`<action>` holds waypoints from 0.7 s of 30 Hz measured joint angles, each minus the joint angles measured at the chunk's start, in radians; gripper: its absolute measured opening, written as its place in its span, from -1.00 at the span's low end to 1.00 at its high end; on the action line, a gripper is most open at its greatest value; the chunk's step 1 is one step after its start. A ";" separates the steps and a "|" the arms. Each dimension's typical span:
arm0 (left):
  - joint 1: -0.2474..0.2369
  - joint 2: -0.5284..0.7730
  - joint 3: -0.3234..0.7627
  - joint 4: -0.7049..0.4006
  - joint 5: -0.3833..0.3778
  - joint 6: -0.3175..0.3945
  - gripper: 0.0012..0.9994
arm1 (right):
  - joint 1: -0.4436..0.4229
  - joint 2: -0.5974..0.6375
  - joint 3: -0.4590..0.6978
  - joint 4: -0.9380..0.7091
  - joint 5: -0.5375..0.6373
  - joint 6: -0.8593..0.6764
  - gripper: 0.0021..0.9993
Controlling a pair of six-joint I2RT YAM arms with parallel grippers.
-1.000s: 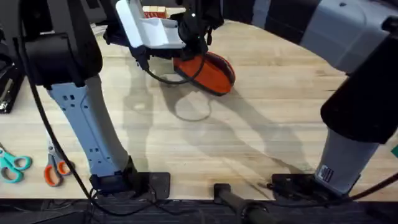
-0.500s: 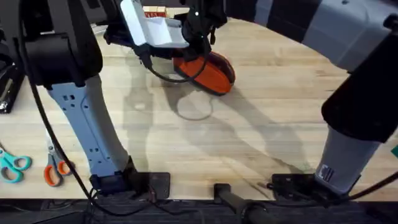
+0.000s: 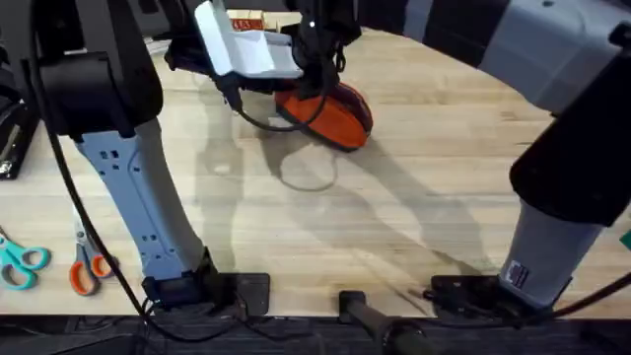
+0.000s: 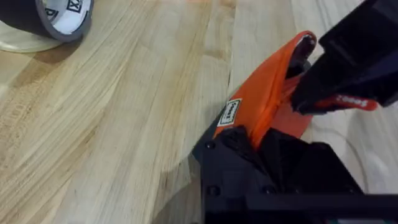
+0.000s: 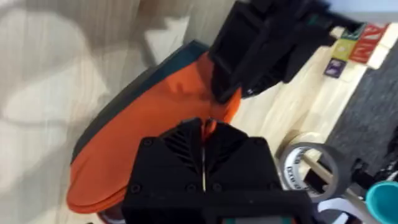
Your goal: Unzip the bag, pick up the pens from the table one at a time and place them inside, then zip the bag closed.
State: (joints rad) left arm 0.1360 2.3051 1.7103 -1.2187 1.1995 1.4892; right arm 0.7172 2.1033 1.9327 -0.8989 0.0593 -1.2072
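Pouch (image 3: 330,113), orange with a dark zipper edge, is lying on the light wooden table (image 3: 414,217) at the far middle, directly under both pincers.

Left pincer (image 4: 261,146) is clamping a raised fold of the orange fabric; its black fingers are sitting narrow around that fold, beside a small white label (image 4: 231,114) sewn to the pouch. Overhead, the right arm's white wrist housing (image 3: 242,49) is covering the pouch's left end, so the grip itself is hidden there.

Right pincer (image 5: 203,146) is hanging just above the pouch with its two fingers pressed together, a thin seam between them. A sliver of orange is showing at the tips; whether that is a pinched tab or the fabric behind, I cannot tell. The left wrist view is showing this same pincer (image 4: 348,68) from the side, touching the pouch's lifted end.

Beyond the left pincer, a roll of dark tape (image 4: 53,15) is resting on the wood. The right wrist view is catching coloured wooden blocks (image 5: 351,50) past the pouch. Overhead, two pairs of scissors, teal (image 3: 22,261) and orange (image 3: 87,268), are lying well away from both pincers, by the left arm's base.
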 joint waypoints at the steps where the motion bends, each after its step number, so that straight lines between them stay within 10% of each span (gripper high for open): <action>1: 0.000 0.000 0.000 0.000 0.000 0.000 -0.92 | -0.003 0.000 0.000 -0.008 0.001 0.004 -0.94; 21: -0.001 0.000 0.000 0.008 -0.006 0.000 -0.92 | -0.038 0.000 0.004 -0.109 0.060 0.111 -0.94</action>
State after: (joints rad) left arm 0.1349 2.3051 1.7103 -1.2110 1.1934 1.4891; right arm 0.6793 2.1033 1.9366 -1.0077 0.1190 -1.0962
